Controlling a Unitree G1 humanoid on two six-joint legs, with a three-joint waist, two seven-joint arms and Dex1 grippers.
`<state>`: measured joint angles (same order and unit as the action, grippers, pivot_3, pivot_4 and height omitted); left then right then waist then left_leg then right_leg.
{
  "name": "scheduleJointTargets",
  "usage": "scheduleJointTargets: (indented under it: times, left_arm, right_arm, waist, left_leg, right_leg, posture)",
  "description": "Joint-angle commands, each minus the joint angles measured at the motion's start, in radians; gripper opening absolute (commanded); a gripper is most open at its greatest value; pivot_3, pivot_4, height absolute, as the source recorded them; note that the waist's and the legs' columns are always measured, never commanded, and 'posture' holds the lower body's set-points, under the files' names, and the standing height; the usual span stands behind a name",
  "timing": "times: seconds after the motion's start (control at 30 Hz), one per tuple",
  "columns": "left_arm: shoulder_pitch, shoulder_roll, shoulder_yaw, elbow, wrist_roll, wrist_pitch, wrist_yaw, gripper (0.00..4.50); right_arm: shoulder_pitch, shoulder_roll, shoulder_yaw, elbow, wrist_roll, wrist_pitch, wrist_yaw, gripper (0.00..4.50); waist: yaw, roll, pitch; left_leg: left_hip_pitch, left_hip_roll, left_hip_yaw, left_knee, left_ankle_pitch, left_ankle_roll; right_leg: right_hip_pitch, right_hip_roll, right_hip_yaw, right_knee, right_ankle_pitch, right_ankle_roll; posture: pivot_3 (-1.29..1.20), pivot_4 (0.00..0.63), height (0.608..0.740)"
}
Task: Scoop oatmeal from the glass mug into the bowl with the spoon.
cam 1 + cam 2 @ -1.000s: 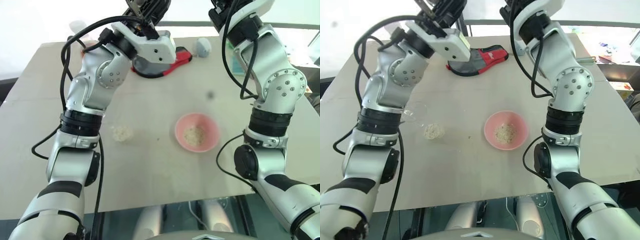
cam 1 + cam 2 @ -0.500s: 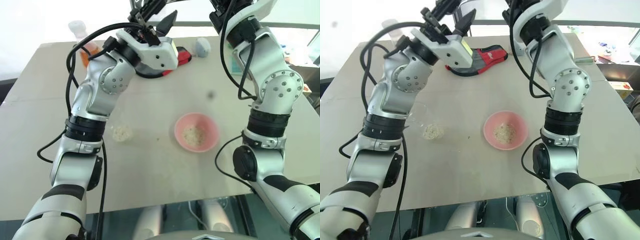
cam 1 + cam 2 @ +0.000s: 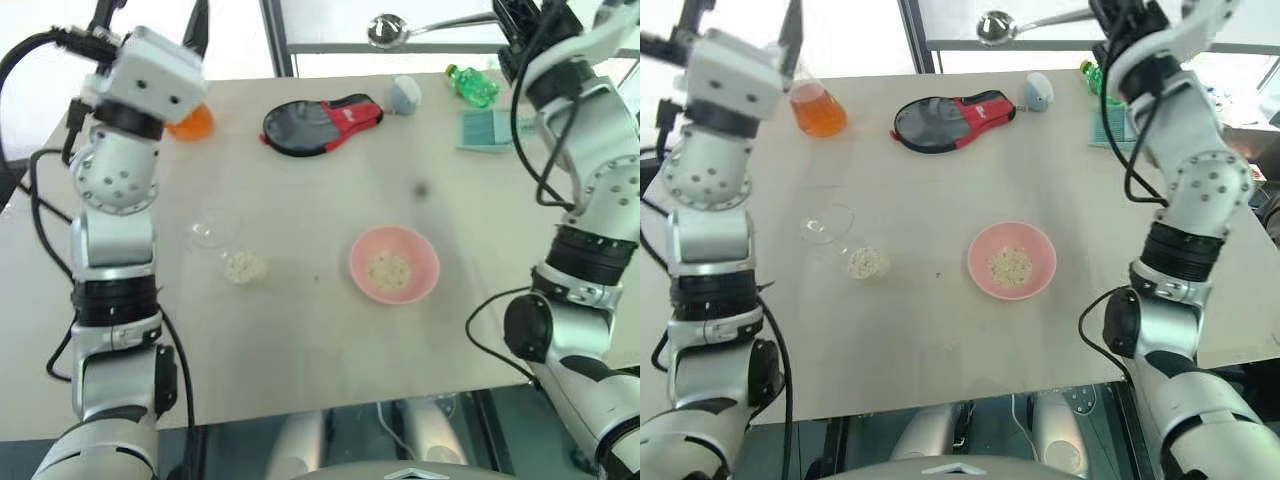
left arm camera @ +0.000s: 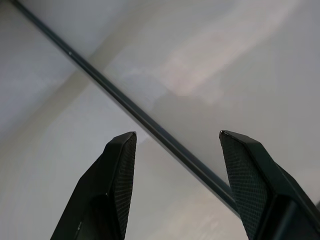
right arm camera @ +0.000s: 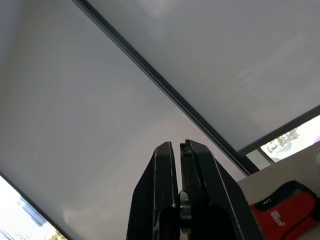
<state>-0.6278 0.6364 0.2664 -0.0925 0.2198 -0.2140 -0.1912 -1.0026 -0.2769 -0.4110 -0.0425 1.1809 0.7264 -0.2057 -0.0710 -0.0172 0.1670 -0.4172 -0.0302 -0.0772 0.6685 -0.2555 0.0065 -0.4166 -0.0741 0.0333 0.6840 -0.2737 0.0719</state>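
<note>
Both arms have swung apart. Left hand (image 4: 175, 185), spread and empty, is now upper left; right hand (image 5: 176, 200), pinching the spoon (image 3: 385, 30), upper right. Glass mug (image 3: 827, 224) lies centre-left on the desk (image 3: 300, 330), uncovered; oatmeal (image 3: 1010, 265) sits in the bowl (image 3: 1012, 261).

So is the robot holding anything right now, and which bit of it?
Yes. The right gripper is shut on the spoon, pinching the end of its thin handle. The left gripper is open and holds nothing.
</note>
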Motion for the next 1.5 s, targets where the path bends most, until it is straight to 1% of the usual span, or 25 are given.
scheduleJointTargets:
  times: [0.03, 0.13, 0.17, 0.23, 0.3, 0.37, 0.4, 0.47, 0.6, 0.7, 0.87, 1.27, 1.3, 1.33, 1.43, 1.5]
  left_arm:
    - [0.143, -0.014, 0.146, -0.1, -0.107, 0.112, -0.006, 2.76]
    - [0.27, -0.054, 0.21, -0.096, -0.193, 0.168, -0.01, 2.76]
    - [0.312, -0.066, 0.224, -0.084, -0.221, 0.18, -0.021, 2.76]
    - [0.39, -0.1, 0.234, -0.045, -0.329, 0.206, -0.091, 2.76]
    - [0.468, -0.12, 0.22, -0.008, -0.41, 0.22, -0.178, 2.76]
    - [0.553, -0.11, 0.188, 0.011, -0.421, 0.159, -0.262, 2.76]
    - [0.581, -0.114, 0.182, 0.02, -0.447, 0.166, -0.294, 2.76]
    - [0.614, -0.108, 0.169, 0.061, -0.448, 0.131, -0.329, 2.76]
    - [0.593, -0.1, 0.153, 0.13, -0.481, 0.102, -0.393, 2.76]
    - [0.568, -0.099, 0.153, 0.172, -0.486, 0.077, -0.407, 2.76]
    - [0.516, -0.11, 0.109, 0.186, -0.5, 0.073, -0.444, 2.76]
    - [0.41, -0.12, 0.029, 0.27, -0.46, 0.053, -0.415, 2.76]
    - [0.408, -0.12, 0.026, 0.274, -0.458, 0.051, -0.413, 2.26]
    - [0.406, -0.122, 0.024, 0.277, -0.458, 0.049, -0.413, 1.97]
    - [0.401, -0.123, 0.017, 0.286, -0.458, 0.046, -0.41, 0.58]
    - [0.399, -0.122, 0.012, 0.293, -0.459, 0.043, -0.406, 0.07]
  right_arm:
    - [0.043, -0.034, -0.033, -0.046, 0.022, 0.015, -0.006, 0.0]
    - [0.074, -0.044, -0.043, -0.046, 0.023, 0.012, -0.01, 0.0]
    - [0.082, -0.05, -0.043, -0.044, 0.018, 0.011, -0.006, 0.0]
    - [0.09, -0.062, -0.045, -0.035, 0.01, 0.011, 0.005, 0.0]
    - [0.095, -0.074, -0.048, -0.028, 0.006, 0.01, 0.012, 0.0]
    - [0.102, -0.084, -0.05, -0.026, 0.005, 0.011, 0.014, 0.0]
    - [0.104, -0.086, -0.051, -0.028, 0.007, 0.011, 0.014, 0.0]
    - [0.112, -0.085, -0.051, -0.038, 0.013, 0.011, 0.009, 0.0]
    - [0.123, -0.081, -0.05, -0.052, 0.015, 0.006, -0.003, 0.0]
    - [0.125, -0.082, -0.051, -0.066, 0.022, 0.009, -0.013, 0.0]
    - [0.133, -0.081, -0.045, -0.086, 0.022, 0.011, -0.025, 0.0]
    - [0.156, -0.064, -0.021, -0.132, 0.037, 0.017, -0.053, 0.0]
    - [0.16, -0.061, -0.02, -0.136, 0.04, 0.018, -0.056, 0.0]
    - [0.163, -0.059, -0.019, -0.14, 0.042, 0.018, -0.059, 0.0]
    - [0.169, -0.054, -0.017, -0.148, 0.05, 0.019, -0.065, 0.0]
    - [0.171, -0.054, -0.017, -0.15, 0.054, 0.019, -0.066, 0.0]
  waist:
    - [-0.001, 0.0, 0.0]
    - [0.002, 0.001, 0.0]
    - [0.002, 0.001, 0.0]
    - [0.005, 0.001, 0.0]
    - [0.009, 0.001, 0.0]
    - [0.011, 0.001, 0.0]
    - [0.011, 0.001, 0.0]
    - [0.018, 0.001, 0.0]
    - [0.028, 0.001, 0.0]
    - [0.03, 0.001, 0.0]
    - [0.029, 0.001, 0.0]
    - [0.028, 0.001, 0.0]
    - [0.028, 0.001, 0.0]
    - [0.028, 0.001, 0.0]
    - [0.027, 0.001, 0.0]
    - [0.029, 0.002, -0.001]
  left_leg:
    - [0.001, 0.0, 0.0, 0.0, 0.0, 0.0]
    - [0.002, 0.0, 0.001, 0.0, 0.0, 0.001]
    - [0.003, 0.0, 0.002, 0.0, -0.002, 0.004]
    - [0.003, 0.0, 0.002, 0.001, -0.002, 0.004]
    - [0.004, 0.0, 0.002, 0.002, -0.003, 0.005]
    - [0.004, 0.0, 0.002, 0.002, -0.003, 0.005]
    - [0.004, 0.0, 0.002, 0.002, -0.003, 0.005]
    - [0.004, 0.0, 0.002, 0.002, -0.003, 0.005]
    - [0.005, 0.0, 0.002, 0.002, -0.003, 0.005]
    - [0.005, 0.0, 0.002, 0.002, -0.003, 0.005]
    - [0.005, 0.0, 0.002, 0.002, -0.003, 0.005]
    - [0.005, 0.0, 0.003, 0.002, -0.003, 0.005]
    - [0.005, 0.0, 0.003, 0.002, -0.003, 0.005]
    - [0.005, 0.0, 0.003, 0.002, -0.003, 0.005]
    - [0.005, 0.0, 0.003, 0.002, -0.003, 0.005]
    - [0.005, 0.001, 0.003, 0.002, -0.003, 0.005]
  right_leg:
    - [0.0, 0.0, 0.001, 0.0, 0.0, 0.0]
    - [-0.001, 0.001, 0.004, 0.003, 0.0, 0.0]
    - [-0.001, 0.001, 0.004, 0.004, 0.0, 0.0]
    - [0.0, 0.001, 0.005, 0.005, 0.0, 0.0]
    - [0.0, 0.001, 0.005, 0.006, 0.0, 0.0]
    - [0.0, 0.001, 0.005, 0.007, 0.0, 0.0]
    - [0.0, 0.001, 0.006, 0.007, 0.0, 0.0]
    - [0.0, 0.001, 0.005, 0.007, 0.0, 0.0]
    - [0.0, 0.001, 0.006, 0.009, 0.0, 0.0]
    - [0.0, 0.001, 0.005, 0.009, 0.0, 0.0]
    - [0.0, 0.001, 0.006, 0.009, 0.0, 0.0]
    - [0.0, 0.001, 0.006, 0.009, 0.0, 0.0]
    - [0.0, 0.001, 0.006, 0.008, 0.0, 0.0]
    - [0.0, 0.001, 0.006, 0.008, 0.0, 0.0]
    - [0.0, 0.001, 0.006, 0.008, 0.0, 0.0]
    - [0.0, 0.001, 0.006, 0.008, 0.0, 0.0]
  posture:
    - [0.0, 0.15, 0.74]
    - [0.0, 0.15, 0.74]
    - [0.0, 0.15, 0.74]
    - [0.0, 0.15, 0.74]
    - [0.0, 0.15, 0.74]
    - [0.0, 0.15, 0.74]
    - [0.0, 0.15, 0.74]
    - [0.0, 0.15, 0.74]
    - [0.0, 0.15, 0.74]
    - [0.0, 0.15, 0.74]
    - [0.0, 0.15, 0.74]
    - [0.0, 0.15, 0.74]
    - [0.0, 0.15, 0.74]
    - [0.0, 0.15, 0.74]
    - [0.0, 0.15, 0.74]
    - [0.0, 0.15, 0.74]
